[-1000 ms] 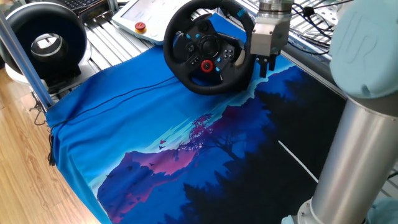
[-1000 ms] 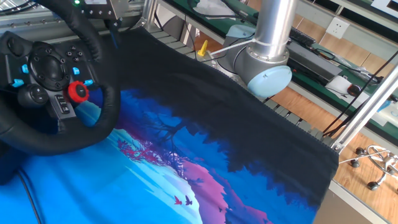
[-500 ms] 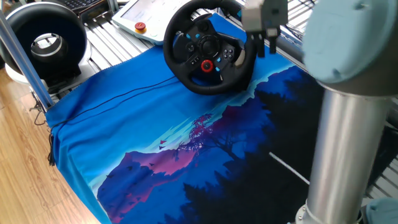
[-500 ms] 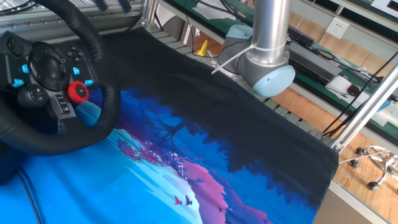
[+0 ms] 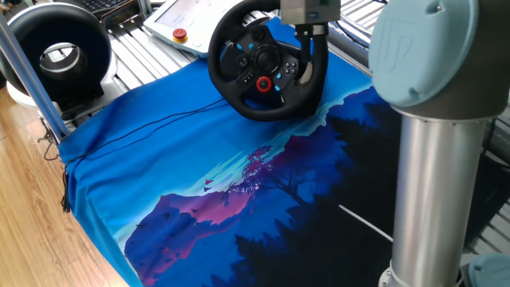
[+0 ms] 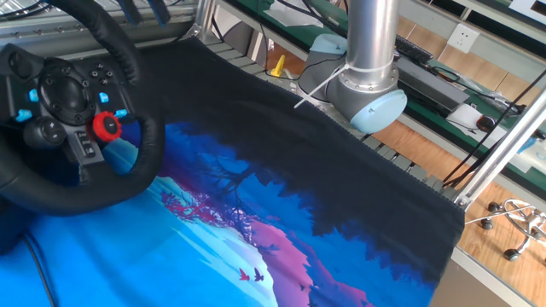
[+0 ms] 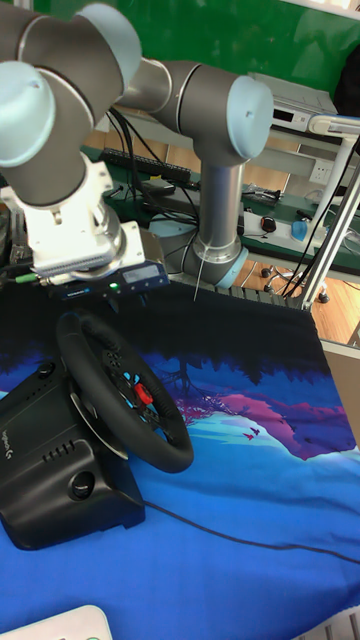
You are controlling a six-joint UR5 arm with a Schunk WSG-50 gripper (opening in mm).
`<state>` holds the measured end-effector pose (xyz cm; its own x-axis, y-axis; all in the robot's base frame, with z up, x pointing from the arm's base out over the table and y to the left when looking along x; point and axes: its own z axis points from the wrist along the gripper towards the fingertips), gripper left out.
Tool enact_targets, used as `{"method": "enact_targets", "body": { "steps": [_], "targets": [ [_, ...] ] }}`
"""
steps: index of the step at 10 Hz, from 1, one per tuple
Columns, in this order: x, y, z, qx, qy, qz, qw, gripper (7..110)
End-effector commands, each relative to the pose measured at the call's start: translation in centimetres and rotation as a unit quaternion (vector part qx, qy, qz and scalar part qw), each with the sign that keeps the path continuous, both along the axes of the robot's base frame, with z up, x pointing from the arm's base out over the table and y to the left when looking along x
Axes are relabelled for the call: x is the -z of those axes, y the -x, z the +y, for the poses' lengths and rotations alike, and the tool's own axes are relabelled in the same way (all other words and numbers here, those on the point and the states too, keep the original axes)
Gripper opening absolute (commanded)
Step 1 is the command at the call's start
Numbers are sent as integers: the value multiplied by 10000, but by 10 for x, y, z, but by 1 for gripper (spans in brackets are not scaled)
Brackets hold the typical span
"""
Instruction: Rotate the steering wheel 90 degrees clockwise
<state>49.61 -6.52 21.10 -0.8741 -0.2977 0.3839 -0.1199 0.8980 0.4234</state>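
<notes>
The steering wheel (image 5: 267, 68) is black with blue buttons and a red dial, and it stands tilted at the back of the blue cloth. It fills the left edge of the other fixed view (image 6: 77, 111) and shows edge-on in the tall view (image 7: 125, 390). My gripper (image 5: 312, 44) hangs over the wheel's upper right rim with its fingers pointing down, both clear of the rim. In the other fixed view the gripper (image 6: 143, 12) shows two separate finger ends just above the rim, open. In the tall view the fingertips show just beyond the wheel.
A blue landscape cloth (image 5: 239, 183) covers the table. A black ring-shaped fan device (image 5: 56, 52) stands at the far left behind an aluminium post (image 5: 24, 72). My arm's column (image 5: 434, 183) rises at the right. The wheel's black base (image 7: 50, 470) sits behind it.
My gripper has moved left, from beside the wheel's right side to above its upper right rim. The wheel's dial and buttons sit where they were.
</notes>
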Motion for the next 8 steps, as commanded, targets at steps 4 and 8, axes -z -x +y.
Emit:
{"method": "enact_targets", "body": {
  "steps": [4,8],
  "targets": [
    [-27,51,-23,-156,-707,635,9954,44],
    [-47,62,-13,167,-428,1112,9927,44]
  ]
}}
